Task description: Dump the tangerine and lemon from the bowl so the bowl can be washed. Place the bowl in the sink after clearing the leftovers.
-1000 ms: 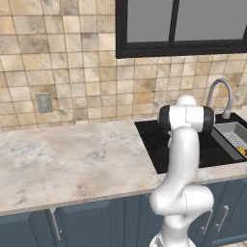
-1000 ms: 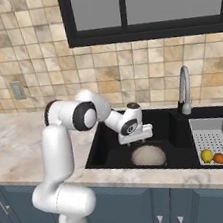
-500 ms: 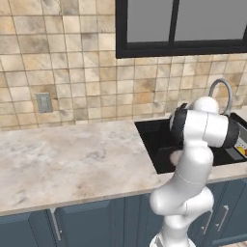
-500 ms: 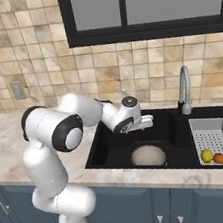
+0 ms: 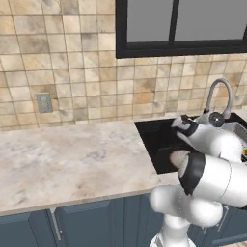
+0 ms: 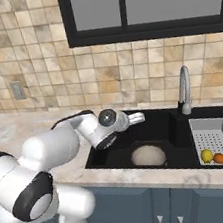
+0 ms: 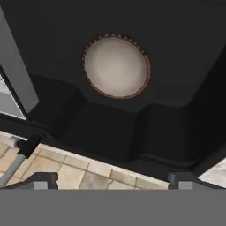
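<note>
Tiled wall and a dark window stood behind the sink (image 6: 161, 141), black and sunk into the pale counter (image 5: 72, 159). Inside the sink the bowl (image 6: 148, 155) sat upright and empty on the floor. Right of the sink's main basin, in the white tray (image 6: 213, 138), lay the lemon (image 6: 206, 156) and tangerine (image 6: 220, 158), touching. Above the sink's left part the gripper (image 7: 112, 178) hung with fingers apart, holding nothing. Lifting straight clear, I judged, would avoid nudging the bowl.
</note>
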You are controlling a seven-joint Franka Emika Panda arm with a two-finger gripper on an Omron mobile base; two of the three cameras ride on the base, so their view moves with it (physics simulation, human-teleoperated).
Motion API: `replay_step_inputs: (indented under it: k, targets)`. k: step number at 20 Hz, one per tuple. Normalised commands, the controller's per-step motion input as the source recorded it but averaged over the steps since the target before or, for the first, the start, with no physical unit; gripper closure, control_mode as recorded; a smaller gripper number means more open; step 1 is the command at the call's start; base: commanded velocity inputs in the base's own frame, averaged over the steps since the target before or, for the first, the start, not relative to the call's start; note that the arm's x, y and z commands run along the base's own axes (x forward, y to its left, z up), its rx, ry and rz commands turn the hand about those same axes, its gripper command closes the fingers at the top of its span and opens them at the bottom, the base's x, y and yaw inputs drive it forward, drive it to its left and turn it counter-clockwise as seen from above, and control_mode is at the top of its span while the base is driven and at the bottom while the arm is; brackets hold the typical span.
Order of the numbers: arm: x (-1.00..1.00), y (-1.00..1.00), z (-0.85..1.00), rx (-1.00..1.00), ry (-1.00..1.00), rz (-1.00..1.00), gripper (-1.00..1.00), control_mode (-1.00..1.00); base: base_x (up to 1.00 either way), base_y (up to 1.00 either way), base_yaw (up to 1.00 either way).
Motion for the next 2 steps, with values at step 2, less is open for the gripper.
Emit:
replay_step_inputs:
  k: [2]
  targets:
    - [-0.73,0.59,1.00,-0.29,-0.46,-0.13,-1.00,-1.00,0.00,0.00,0.00]
